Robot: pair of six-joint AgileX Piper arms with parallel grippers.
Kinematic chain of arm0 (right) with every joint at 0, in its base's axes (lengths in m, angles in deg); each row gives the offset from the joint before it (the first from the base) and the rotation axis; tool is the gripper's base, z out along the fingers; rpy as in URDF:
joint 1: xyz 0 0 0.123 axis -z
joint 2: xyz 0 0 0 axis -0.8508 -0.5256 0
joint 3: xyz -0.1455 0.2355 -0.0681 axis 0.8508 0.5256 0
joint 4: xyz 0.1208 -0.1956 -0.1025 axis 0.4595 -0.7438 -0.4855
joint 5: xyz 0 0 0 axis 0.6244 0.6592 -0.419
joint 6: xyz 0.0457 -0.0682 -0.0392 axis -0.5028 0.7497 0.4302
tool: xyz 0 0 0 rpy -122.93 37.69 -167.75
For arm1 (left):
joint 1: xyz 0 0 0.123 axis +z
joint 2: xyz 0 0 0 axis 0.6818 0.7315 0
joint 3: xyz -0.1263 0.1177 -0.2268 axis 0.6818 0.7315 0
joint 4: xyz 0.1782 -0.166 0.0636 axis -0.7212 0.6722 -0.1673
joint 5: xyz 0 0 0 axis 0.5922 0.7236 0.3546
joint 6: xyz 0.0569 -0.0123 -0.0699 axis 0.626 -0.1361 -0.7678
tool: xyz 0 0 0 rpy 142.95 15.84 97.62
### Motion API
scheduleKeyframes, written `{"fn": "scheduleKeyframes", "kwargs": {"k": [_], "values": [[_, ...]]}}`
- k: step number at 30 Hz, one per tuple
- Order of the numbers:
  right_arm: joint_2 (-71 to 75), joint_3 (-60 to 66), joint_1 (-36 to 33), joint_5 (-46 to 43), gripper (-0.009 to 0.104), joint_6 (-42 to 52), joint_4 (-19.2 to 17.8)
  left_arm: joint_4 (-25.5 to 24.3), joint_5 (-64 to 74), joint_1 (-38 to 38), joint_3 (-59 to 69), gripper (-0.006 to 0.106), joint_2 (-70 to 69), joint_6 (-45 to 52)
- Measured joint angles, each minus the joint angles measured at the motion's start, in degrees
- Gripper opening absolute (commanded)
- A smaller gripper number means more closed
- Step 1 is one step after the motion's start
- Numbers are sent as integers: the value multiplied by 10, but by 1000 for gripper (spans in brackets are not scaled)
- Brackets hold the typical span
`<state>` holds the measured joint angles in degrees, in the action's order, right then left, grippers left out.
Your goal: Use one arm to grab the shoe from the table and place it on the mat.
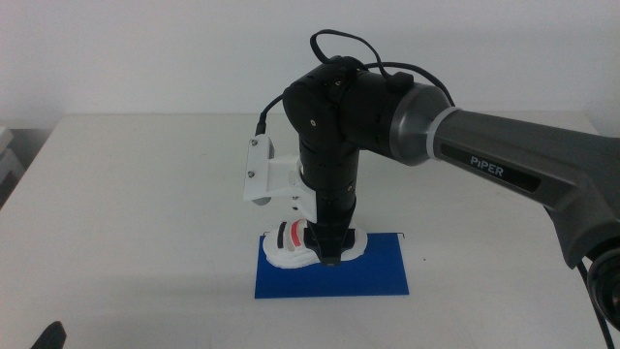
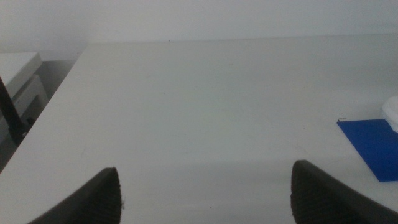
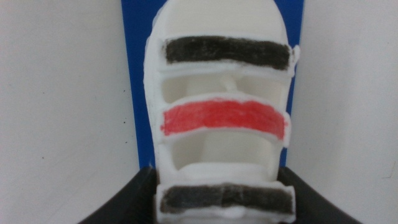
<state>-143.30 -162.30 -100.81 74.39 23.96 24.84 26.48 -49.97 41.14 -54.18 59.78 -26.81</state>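
Note:
The white shoe with black and red strap stripes is at the back left part of the dark-blue mat. I cannot tell if its sole rests on the mat. The right arm reaches in from the right and points straight down. My right gripper is shut on the shoe. In the right wrist view its dark jaws press both sides of the shoe, with the mat beneath. My left gripper is open and empty, waiting at the bottom left edge.
The white-grey table stretches around the mat. The left wrist view shows the mat's corner and a bit of the shoe at its far side. A white wall stands behind the table's back edge.

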Motion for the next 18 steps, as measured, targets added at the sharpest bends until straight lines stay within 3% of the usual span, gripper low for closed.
{"fn": "scheduleKeyframes", "kwargs": {"k": [5,13,18], "values": [[0,0,9,0,11,2,10,0,0,0,0,94,0,0],[0,0,36,-3,-4,3,27,0,0,0,0,94,0,0],[0,22,40,-30,-4,28,62,0,0,0,0,94,0,0]]}}
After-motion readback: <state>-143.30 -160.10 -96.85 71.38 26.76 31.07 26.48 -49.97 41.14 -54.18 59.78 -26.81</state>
